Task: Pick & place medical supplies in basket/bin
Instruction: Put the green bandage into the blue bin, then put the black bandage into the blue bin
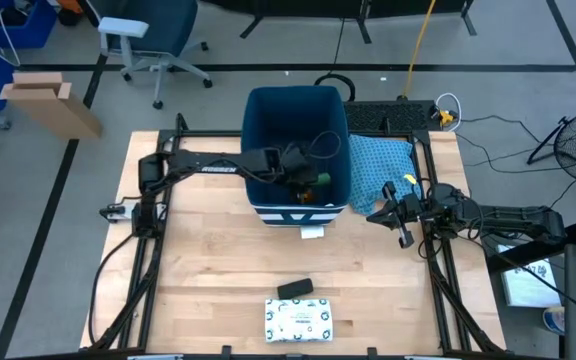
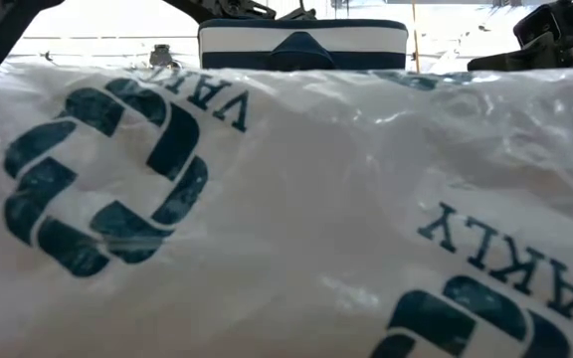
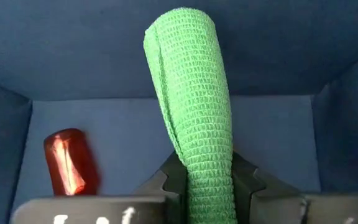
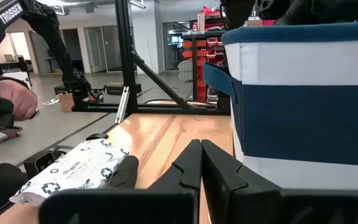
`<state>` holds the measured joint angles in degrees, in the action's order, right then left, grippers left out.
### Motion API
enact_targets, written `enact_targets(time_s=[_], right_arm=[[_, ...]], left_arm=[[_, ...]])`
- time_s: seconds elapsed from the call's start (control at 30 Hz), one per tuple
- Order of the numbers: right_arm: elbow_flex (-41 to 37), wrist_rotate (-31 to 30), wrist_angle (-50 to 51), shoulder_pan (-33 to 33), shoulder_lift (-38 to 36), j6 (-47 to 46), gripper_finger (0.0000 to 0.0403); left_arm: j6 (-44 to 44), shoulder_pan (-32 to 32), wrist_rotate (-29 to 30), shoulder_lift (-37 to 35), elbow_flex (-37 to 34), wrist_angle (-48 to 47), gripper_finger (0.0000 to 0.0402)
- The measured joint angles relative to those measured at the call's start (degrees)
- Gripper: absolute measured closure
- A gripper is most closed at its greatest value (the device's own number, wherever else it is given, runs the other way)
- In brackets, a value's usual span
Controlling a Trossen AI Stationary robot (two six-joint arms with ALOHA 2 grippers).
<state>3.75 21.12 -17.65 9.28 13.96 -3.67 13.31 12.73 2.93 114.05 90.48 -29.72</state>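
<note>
Bin [image 1: 268,110] sits mid-table; inside it we see our left gripper [image 3: 207,186] clamped on a green bandage roll [image 3: 191,93] beside a red item [image 3: 70,162]. White packet [image 1: 299,319] lies near the front edge. Right gripper [image 4: 201,162] waits closed beside the bin.

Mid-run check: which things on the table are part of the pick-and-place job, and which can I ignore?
Job items:
dark blue bin
green bandage roll, held in the left gripper inside the bin
red item on the bin floor
small dark box on the table
white packet

Ignore:
light blue patterned cloth
right gripper, shut, waiting beside the bin
</note>
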Motion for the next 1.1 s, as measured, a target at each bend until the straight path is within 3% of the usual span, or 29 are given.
enact_targets(time_s=[0.17, 0.37, 0.53, 0.67, 0.83, 0.93, 1.0, 1.1], right_arm=[[0.0, 0.0, 0.0, 0.0, 0.0, -0.2, 0.0403], [0.0, 0.0, 0.0, 0.0, 0.0, -0.3, 0.0403], [0.0, 0.0, 0.4, 0.0, 0.0, -0.3, 0.0403], [0.0, 0.0, 0.4, 0.0, 0.0, -0.2, 0.0403], [0.0, -0.1, 0.3, 0.0, 0.0, 0.3, 0.0403], [0.0, -0.1, 0.3, 0.0, 0.0, 2.0, 0.0403], [0.0, -0.1, 0.3, 0.0, 0.0, 2.8, 0.0403], [0.0, -0.1, 0.3, 0.0, 0.0, 3.6, 0.0403]], left_arm=[[-0.7, 0.0, 0.1, -0.6, 0.0, 0.3, 0.0308], [-1.6, 0.0, 0.7, -4.5, 0.0, 0.4, 0.0209], [-0.7, 0.0, 3.4, -11.4, 0.0, -0.1, 0.0124], [1.3, -1.2, 3.1, -18.8, 0.0, -0.8, 0.0084], [2.3, -3.8, 3.1, -29.7, 0.1, -1.2, 0.0075], [2.0, -5.9, 3.3, -35.4, 0.1, -6.0, 0.0087], [0.3, -7.9, 3.6, -39.0, -1.0, -9.8, 0.0111], [-2.6, -11.9, 7.1, -45.3, -7.0, -13.5, 0.0177]])
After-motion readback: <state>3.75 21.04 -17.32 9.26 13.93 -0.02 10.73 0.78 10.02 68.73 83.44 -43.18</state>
